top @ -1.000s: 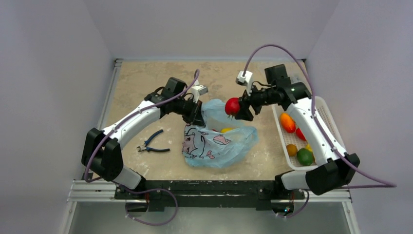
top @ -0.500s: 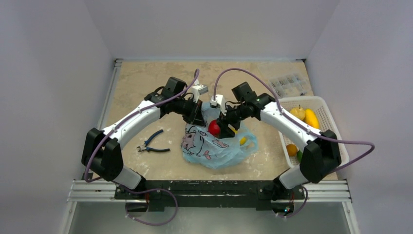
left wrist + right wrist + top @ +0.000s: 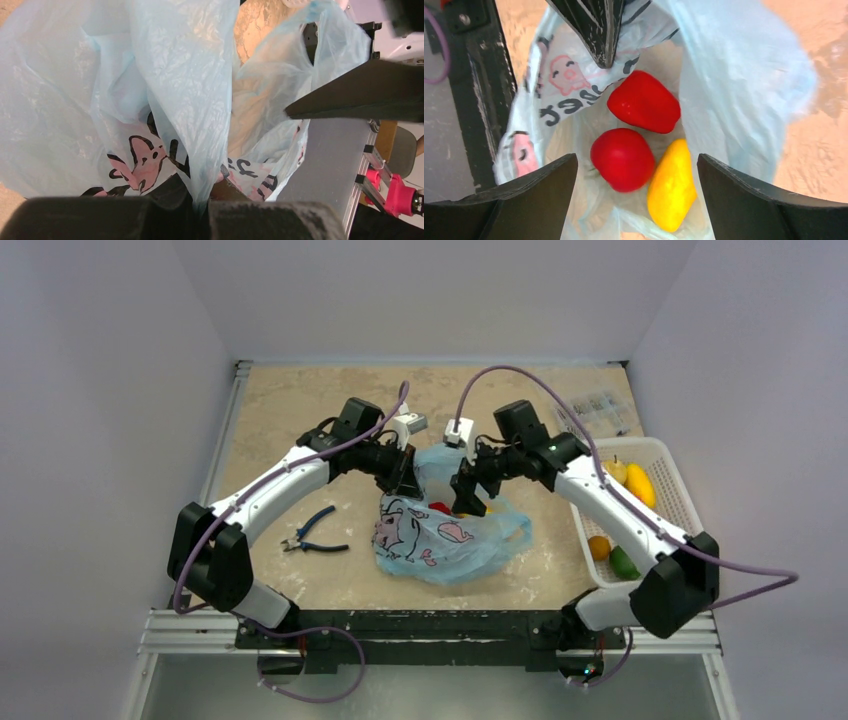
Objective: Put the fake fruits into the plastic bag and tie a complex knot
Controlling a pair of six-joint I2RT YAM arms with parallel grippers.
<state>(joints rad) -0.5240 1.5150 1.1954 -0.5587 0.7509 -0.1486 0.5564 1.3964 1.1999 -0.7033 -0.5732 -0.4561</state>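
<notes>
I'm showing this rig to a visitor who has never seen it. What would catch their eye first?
The light-blue plastic bag in the middle of the top view, its mouth pinched up by the left hand. Inside it lie a round red fruit, a longer red fruit and a yellow fruit, with the open right hand hovering above. More fruits sit in the white basket on the right.

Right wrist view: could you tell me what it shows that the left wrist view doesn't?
Only the right wrist view looks inside: a blocky red fruit, a round red fruit and a yellow fruit lie under the open right claw. Only the left wrist view shows a pink fitting, far right. Both show the plastic bag, pinched by the left claw.
</notes>
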